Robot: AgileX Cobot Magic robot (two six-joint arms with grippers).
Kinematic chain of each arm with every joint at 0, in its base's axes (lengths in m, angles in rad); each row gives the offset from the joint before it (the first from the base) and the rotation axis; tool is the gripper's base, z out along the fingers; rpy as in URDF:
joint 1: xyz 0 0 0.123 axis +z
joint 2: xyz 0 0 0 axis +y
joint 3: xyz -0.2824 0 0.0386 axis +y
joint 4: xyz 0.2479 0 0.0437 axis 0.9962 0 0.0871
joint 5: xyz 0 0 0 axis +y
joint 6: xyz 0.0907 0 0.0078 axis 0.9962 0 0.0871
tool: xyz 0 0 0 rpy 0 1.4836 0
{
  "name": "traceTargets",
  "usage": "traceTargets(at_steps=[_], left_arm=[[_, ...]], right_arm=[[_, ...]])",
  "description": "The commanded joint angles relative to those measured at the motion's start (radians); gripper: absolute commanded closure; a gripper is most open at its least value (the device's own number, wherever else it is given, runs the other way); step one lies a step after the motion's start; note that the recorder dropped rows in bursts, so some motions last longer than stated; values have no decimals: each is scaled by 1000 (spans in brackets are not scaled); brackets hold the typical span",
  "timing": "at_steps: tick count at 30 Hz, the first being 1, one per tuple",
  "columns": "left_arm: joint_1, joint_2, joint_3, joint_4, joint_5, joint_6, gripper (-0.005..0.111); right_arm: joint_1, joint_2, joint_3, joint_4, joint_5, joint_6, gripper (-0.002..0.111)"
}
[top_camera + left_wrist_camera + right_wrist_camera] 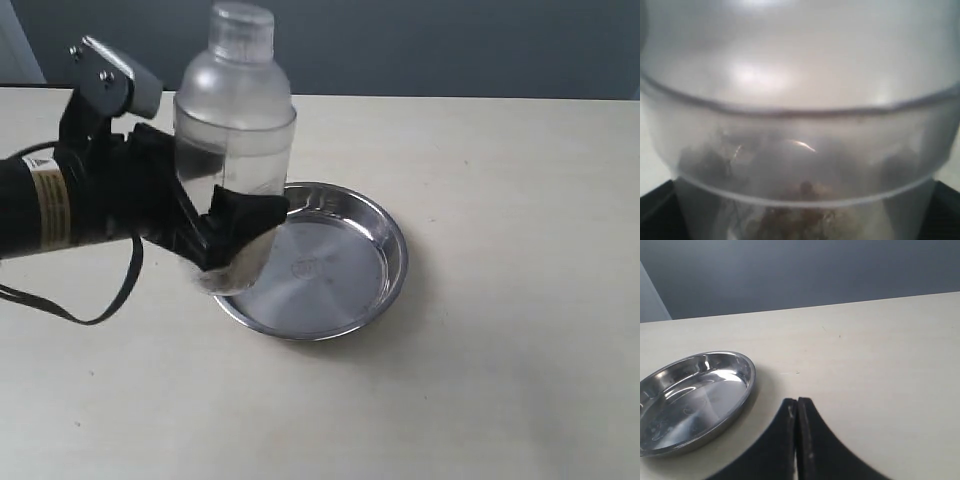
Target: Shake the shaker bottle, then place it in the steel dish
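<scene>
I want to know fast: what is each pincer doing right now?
Left pincer: holding the clear frosted plastic shaker bottle.
Right pincer: closed, empty.

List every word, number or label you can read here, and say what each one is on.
Nothing here can be read.
Yellow sticker on the left arm: print too small to read.
Stamp in the middle of the steel dish: blurred, unreadable.
Shaker bottle: no markings can be made out.

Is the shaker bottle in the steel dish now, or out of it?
Out. The left gripper holds the shaker bottle upright in the air, well above the steel dish; the right wrist view shows its floor bare.
</scene>
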State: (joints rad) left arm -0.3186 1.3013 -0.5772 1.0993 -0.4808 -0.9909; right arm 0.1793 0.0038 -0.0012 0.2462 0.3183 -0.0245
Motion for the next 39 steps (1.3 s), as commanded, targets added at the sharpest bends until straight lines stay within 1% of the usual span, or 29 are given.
traceTargets(at_steps=[1,3,4,6,8,10,11,14,15,16,18,20,21,22,24,26,27,28,29,32,33,34,37,39], left_arm=[[-5,-91,-102,-127,-211,98,106],[-5,-119,-134,-129,-158,135,106],[-5,-115,-134,-129,-97,142,106],[-5,-57,-90,-130,4,140,106],[-5,10,-41,-138,25,133,106],[-5,35,-31,-131,-45,133,106],[-5,28,-38,-139,-112,140,106],[-5,-37,-98,-195,-285,164,106],[-5,-64,-122,-197,-306,165,106],[-5,-81,-139,-182,-294,165,106],[-5,-85,-134,-149,-164,162,106],[-5,-33,-81,-134,-45,151,106],[-5,-11,-59,-138,-24,130,106],[-5,8,-42,-138,-37,108,106],[-5,0,-33,-138,-178,120,106],[-5,-37,-63,-192,-359,172,106],[-5,-53,-85,-213,-390,188,106],[-5,-69,-101,-228,-383,193,106],[-5,-84,-117,-233,-336,195,106],[-5,-78,-116,-192,-129,166,106],[-5,-70,-106,-165,-105,145,106],[-5,-58,-92,-149,-99,128,106],[-5,-19,-65,-129,-167,126,106],[-5,15,-65,-142,-199,149,106]], right_arm=[[1,-4,1,-1,-10,-2,109],[1,-4,1,-1,-10,-2,109],[1,-4,1,-1,-10,-2,109],[1,-4,1,-1,-10,-2,109],[1,-4,1,-1,-10,-2,109],[1,-4,1,-1,-10,-2,109],[1,-4,1,-1,-10,-2,109],[1,-4,1,-1,-10,-2,109],[1,-4,1,-1,-10,-2,109],[1,-4,1,-1,-10,-2,109],[1,-4,1,-1,-10,-2,109],[1,-4,1,-1,-10,-2,109],[1,-4,1,-1,-10,-2,109],[1,-4,1,-1,-10,-2,109],[1,-4,1,-1,-10,-2,109],[1,-4,1,-1,-10,-2,109],[1,-4,1,-1,-10,-2,109],[1,-4,1,-1,-10,-2,109],[1,-4,1,-1,-10,-2,109],[1,-4,1,-1,-10,-2,109],[1,-4,1,-1,-10,-2,109],[1,-4,1,-1,-10,-2,109],[1,-4,1,-1,-10,-2,109],[1,-4,1,-1,-10,-2,109]])
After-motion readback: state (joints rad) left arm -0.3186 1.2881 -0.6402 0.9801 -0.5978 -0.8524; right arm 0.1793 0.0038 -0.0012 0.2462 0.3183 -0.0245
